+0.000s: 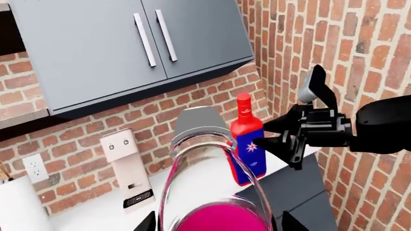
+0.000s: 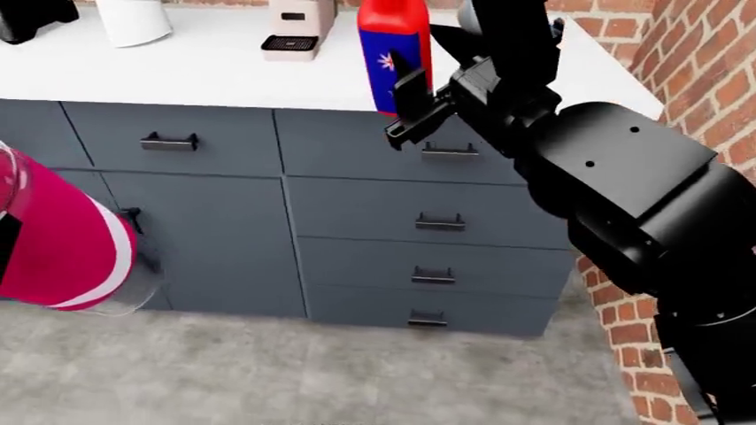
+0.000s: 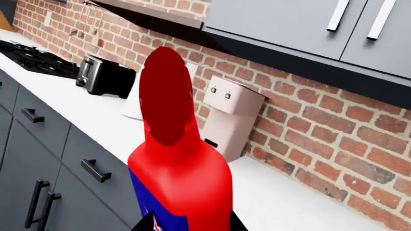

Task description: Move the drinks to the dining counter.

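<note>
The clear bottle with pink liquid [image 1: 215,192] fills the left wrist view, held between the dark fingers [image 1: 149,222] of my left gripper [image 1: 218,227]. In the head view it hangs tilted in the air at far left [image 2: 59,239], in front of the grey cabinets. The red square-bodied bottle with the blue star label [image 2: 394,53] is held upright in the air near the front edge of the white counter [image 2: 212,71]. My right gripper [image 2: 413,106] is closed round its body [image 3: 183,183], with fingers [image 3: 151,224] on both sides. It also shows in the left wrist view [image 1: 247,139]. The honey-yellow dining counter is out of view.
A beige coffee machine [image 2: 296,27] and a white paper roll [image 2: 133,19] stand on the white counter behind the red bottle. A toaster [image 3: 106,77] and a stove [image 3: 32,57] lie further along. A brick wall [image 2: 697,62] closes the right side. Grey drawers [image 2: 437,221] are below, grey wall cabinets [image 1: 128,48] above.
</note>
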Tool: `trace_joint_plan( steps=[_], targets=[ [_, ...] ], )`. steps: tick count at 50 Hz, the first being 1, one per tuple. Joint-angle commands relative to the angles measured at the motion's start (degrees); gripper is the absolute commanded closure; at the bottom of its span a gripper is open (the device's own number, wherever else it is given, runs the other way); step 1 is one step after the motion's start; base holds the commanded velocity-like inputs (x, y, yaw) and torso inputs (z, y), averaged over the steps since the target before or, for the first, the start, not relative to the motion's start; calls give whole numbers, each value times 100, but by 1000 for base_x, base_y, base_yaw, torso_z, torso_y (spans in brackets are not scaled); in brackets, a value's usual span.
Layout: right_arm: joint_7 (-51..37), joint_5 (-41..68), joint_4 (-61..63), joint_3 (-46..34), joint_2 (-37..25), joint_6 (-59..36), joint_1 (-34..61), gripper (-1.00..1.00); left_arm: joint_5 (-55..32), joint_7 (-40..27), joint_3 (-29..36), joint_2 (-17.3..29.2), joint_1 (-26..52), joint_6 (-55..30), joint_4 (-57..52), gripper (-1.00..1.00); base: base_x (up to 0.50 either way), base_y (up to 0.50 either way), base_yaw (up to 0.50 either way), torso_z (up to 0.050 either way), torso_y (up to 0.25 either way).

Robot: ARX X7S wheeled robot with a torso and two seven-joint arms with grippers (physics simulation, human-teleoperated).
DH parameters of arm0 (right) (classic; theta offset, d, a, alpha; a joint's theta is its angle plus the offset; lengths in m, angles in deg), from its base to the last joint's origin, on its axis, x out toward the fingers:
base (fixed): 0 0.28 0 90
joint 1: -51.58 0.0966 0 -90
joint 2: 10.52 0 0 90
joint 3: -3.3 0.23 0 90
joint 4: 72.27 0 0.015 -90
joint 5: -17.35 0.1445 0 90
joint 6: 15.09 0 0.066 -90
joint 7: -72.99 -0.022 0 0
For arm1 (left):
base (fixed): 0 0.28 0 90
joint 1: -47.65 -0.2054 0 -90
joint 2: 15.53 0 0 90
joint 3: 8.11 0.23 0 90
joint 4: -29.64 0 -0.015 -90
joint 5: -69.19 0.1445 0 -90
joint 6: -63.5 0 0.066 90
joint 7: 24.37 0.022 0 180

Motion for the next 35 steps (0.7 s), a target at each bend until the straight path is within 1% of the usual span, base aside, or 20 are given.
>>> trace_joint_plan(
  steps=[1, 9, 20, 30, 35],
  targets=[
    [16, -361, 76, -118, -41, 27, 87, 100, -18, -59, 39, 11, 3, 39, 14, 100, 0, 0, 500, 0, 0],
    [81, -378, 55, -176, -31, 34, 106, 100, 33, -58, 136, 35, 29, 86, 18, 100, 0, 0, 500, 1, 0],
    [93, -357, 111, -180, -57, 60, 64, 100, -48, -91, 43, 54, -24, 78, 15, 100, 0, 0, 500, 0, 0],
    [89, -328, 161, -173, -78, 78, 17, 100, -20, -105, 126, 58, -33, 105, 29, 100, 0, 0, 500, 0, 1],
    [78, -265, 203, -137, -91, 36, 20, 100, -165, -172, -29, 124, -94, 94, 55, 100, 0, 0, 500, 0, 0]
  ],
)
